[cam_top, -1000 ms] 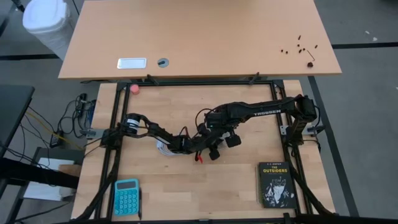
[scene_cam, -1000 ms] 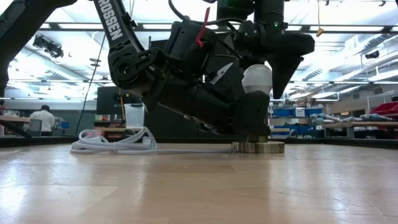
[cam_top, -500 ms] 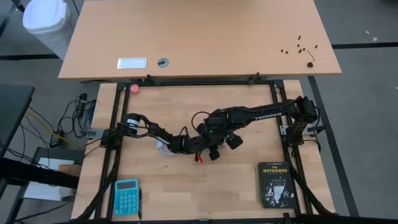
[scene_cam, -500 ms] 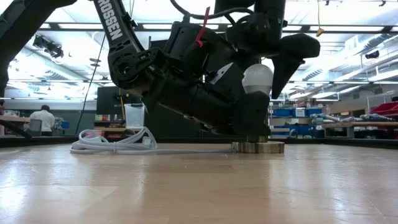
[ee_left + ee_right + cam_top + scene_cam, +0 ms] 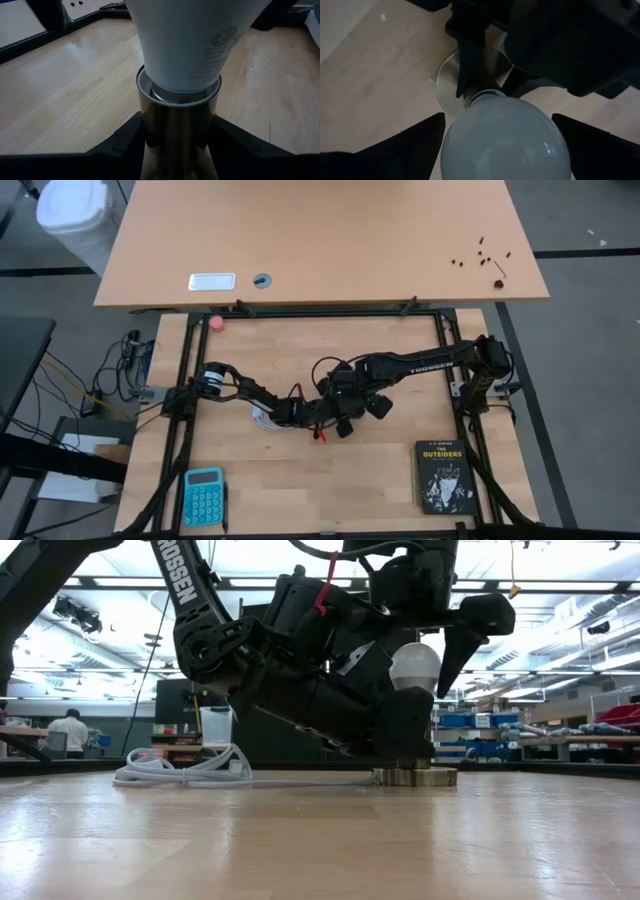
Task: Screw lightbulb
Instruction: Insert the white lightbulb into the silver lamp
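Observation:
The white lightbulb (image 5: 414, 665) stands upright with its base in a metal socket (image 5: 177, 115). The socket's round base disc (image 5: 415, 777) rests flat on the wooden table. My left gripper (image 5: 178, 127) reaches in low from the table's left and is shut on the socket. My right gripper (image 5: 497, 120) hangs over the bulb, pointing down, open. Its fingers (image 5: 420, 137) stand on either side of the globe (image 5: 505, 140) without touching it. In the high view my right gripper (image 5: 345, 395) hides the bulb. My left gripper pinches the socket's upright metal neck (image 5: 150, 125) between its two fingers, just below the rim where the bulb enters. The fingers come nearly level, slanting slightly down, from the table's left. The socket stands upright with its base disc on the table.
The socket's white cord (image 5: 190, 770) lies coiled on the table to the left of the socket. A teal calculator (image 5: 204, 496) lies near the front left and a black book (image 5: 443, 476) near the front right. A pink ball (image 5: 216, 322) sits at the far left.
My right gripper has rolled about its own pointing line above the bulb, so its open fingers have swung round the globe. The gap between them looks the same. The bulb, the socket and my left gripper have kept still.

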Motion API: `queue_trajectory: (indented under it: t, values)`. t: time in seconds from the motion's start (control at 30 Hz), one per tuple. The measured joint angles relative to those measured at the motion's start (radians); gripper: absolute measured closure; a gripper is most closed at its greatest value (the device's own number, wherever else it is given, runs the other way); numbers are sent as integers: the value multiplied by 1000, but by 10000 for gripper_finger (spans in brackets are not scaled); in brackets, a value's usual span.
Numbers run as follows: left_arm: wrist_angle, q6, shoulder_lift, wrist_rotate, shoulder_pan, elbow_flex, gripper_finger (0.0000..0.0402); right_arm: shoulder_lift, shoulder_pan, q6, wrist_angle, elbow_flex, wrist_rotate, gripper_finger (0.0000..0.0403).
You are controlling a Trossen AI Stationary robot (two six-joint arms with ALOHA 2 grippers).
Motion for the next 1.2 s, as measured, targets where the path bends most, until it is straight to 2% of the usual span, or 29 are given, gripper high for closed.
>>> queue_trajectory:
  t: [0.33,0.83,1.2]
  values:
    - [4,3,0,-1,0,0,218,0,-1,-155,-3,0,-1,32]
    - [6,4,0,-4,1,0,218,-8,-8,-188,-4,0,-49,91]
    - [7,3,0,-4,2,0,218,-8,-13,-192,15,0,-56,96]
